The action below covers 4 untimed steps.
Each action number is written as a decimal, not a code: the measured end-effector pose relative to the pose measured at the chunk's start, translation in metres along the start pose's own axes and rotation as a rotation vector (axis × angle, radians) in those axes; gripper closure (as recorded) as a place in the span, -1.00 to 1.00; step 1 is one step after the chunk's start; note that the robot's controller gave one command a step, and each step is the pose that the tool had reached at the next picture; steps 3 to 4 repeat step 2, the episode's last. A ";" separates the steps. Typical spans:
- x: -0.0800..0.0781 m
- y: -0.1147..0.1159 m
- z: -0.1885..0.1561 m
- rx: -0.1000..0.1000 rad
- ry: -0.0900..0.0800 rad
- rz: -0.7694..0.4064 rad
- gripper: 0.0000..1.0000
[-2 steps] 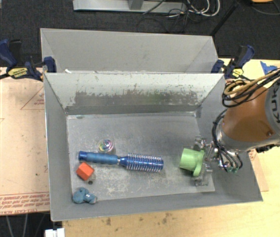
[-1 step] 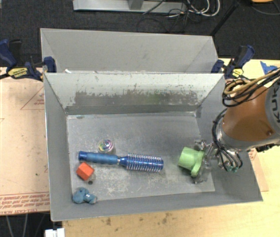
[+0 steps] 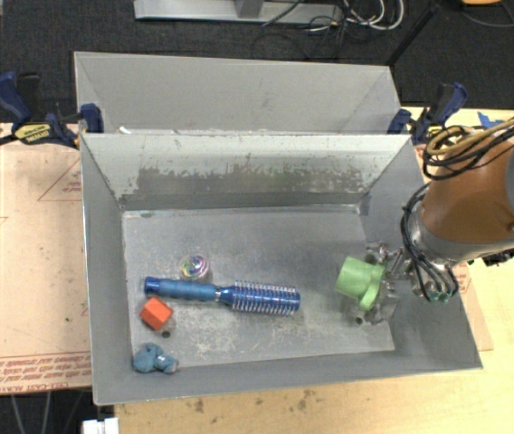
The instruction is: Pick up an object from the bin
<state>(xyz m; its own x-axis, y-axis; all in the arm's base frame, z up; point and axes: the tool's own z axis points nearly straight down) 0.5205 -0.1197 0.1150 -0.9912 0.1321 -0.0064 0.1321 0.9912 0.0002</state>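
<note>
Blue toy: small, by the front wall of the grey bin, left corner.
Orange block: just behind it.
Blue hairbrush: flat across mid-floor, a small shiny ball beside its handle.
Gripper: right side, fingers closed on a green cup-shaped piece.
Arm lettering: cut off, unreadable.

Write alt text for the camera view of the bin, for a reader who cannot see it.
The robot's claw is low at the right of the grey bin, holding a light-green object. To the left lie a blue hairbrush, an orange block, a small blue piece and a shiny ball.
</note>
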 end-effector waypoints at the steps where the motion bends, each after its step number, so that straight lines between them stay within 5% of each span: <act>1: 0.000 0.000 -0.003 0.000 0.004 -0.001 1.00; 2: -0.003 0.001 -0.070 0.000 -0.003 -0.003 1.00; 4: -0.003 0.001 -0.070 0.000 -0.003 -0.003 1.00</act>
